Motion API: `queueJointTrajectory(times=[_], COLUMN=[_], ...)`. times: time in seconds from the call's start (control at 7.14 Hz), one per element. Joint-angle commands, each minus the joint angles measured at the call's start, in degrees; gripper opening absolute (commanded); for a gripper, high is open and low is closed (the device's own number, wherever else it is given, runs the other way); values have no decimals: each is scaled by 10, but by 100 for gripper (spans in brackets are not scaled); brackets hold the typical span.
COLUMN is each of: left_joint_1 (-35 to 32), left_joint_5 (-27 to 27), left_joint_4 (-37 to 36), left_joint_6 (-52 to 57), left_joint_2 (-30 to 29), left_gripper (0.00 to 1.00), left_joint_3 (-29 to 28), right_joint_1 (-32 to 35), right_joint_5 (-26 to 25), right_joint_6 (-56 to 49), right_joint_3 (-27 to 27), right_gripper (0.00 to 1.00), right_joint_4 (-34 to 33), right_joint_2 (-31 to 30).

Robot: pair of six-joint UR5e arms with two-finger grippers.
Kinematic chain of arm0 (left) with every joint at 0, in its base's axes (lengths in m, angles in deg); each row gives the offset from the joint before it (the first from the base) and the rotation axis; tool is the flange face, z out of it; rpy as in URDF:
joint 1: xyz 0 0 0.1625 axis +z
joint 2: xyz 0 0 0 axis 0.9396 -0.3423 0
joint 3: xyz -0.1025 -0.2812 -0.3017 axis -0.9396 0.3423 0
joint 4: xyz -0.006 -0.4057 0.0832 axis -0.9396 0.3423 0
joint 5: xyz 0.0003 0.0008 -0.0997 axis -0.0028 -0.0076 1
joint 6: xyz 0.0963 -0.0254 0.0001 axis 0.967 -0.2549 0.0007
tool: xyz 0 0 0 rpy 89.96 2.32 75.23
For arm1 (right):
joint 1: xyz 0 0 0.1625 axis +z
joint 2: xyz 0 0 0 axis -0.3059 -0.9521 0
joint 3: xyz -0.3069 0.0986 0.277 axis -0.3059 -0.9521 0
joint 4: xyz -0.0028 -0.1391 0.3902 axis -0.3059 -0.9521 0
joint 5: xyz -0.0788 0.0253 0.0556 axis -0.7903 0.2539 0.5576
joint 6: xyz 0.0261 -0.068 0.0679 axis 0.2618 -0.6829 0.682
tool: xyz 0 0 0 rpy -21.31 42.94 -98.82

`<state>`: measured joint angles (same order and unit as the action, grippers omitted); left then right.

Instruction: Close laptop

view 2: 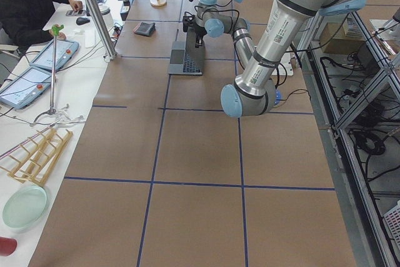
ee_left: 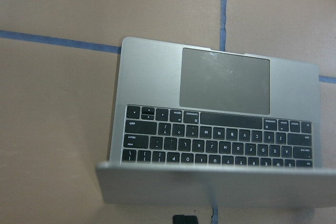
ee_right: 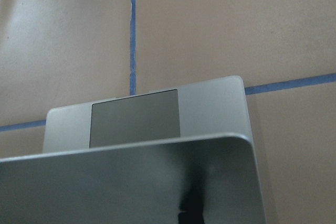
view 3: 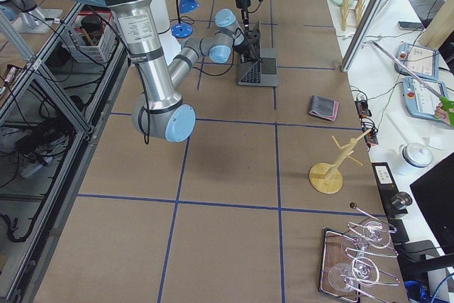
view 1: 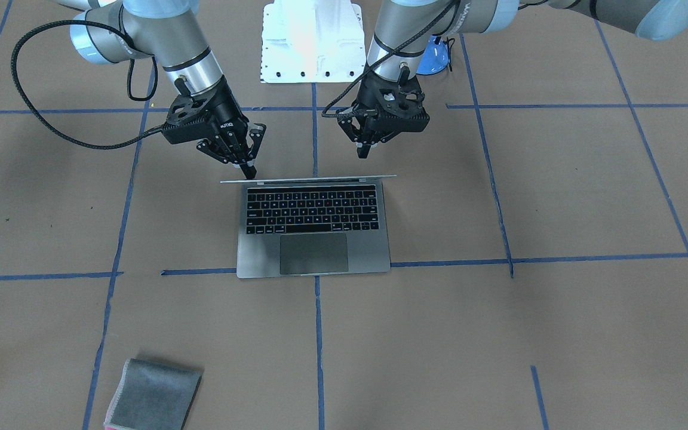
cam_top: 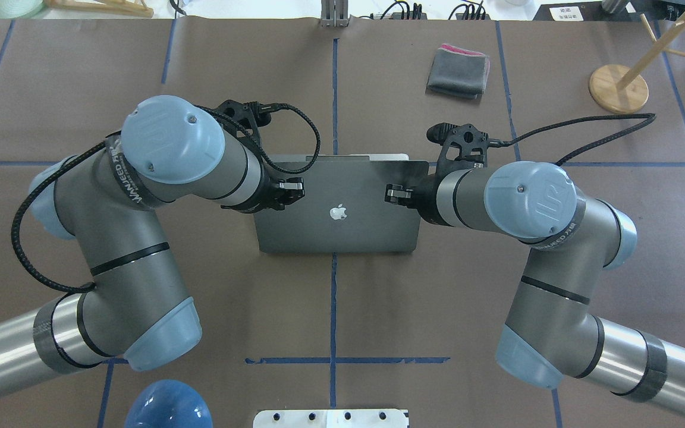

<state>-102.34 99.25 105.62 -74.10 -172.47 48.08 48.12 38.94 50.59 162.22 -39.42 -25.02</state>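
Push starting: right gripper (view 1: 250, 170), pinched shut, is meeting the laptop (view 1: 314, 230) lid's 10 o'clock corner; left gripper (view 1: 363, 150), likewise pinched, is hovering at 1 o'clock. Next: tipping the lid toward 6 o'clock.

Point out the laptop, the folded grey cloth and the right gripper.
laptop (cam_top: 338, 212): overhead view, apple logo on its lid.
folded grey cloth (cam_top: 458, 72): overhead view, middle of its top face.
right gripper (view 1: 249, 172): front-facing view, at its fingertips.

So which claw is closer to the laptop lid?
Right. The right gripper is at the lid edge of the laptop, seemingly touching; the left gripper hangs just behind it, apart.
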Motion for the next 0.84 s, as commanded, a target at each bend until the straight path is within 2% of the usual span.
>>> queueJointTrajectory(times=[0.0, 0.28, 0.56, 0.7], left_joint_1=[-15, -26, -28, -29], left_joint_5=[0, 1, 1, 0], left_joint_4=[52, 58, 113, 119], left_joint_6=[0, 20, 21, 21], left_joint_2=[-11, -32, -35, -39], left_gripper=[0, 0, 0, 0], left_joint_3=[-63, -110, -157, -167], right_joint_1=[18, 22, 29, 34], right_joint_5=[6, 6, 8, 13], right_joint_6=[-11, -15, -21, -26], right_joint_3=[-41, -82, -112, -127], right_gripper=[0, 0, 0, 0], right_joint_4=[1, 2, 3, 5], right_joint_2=[27, 52, 59, 61])
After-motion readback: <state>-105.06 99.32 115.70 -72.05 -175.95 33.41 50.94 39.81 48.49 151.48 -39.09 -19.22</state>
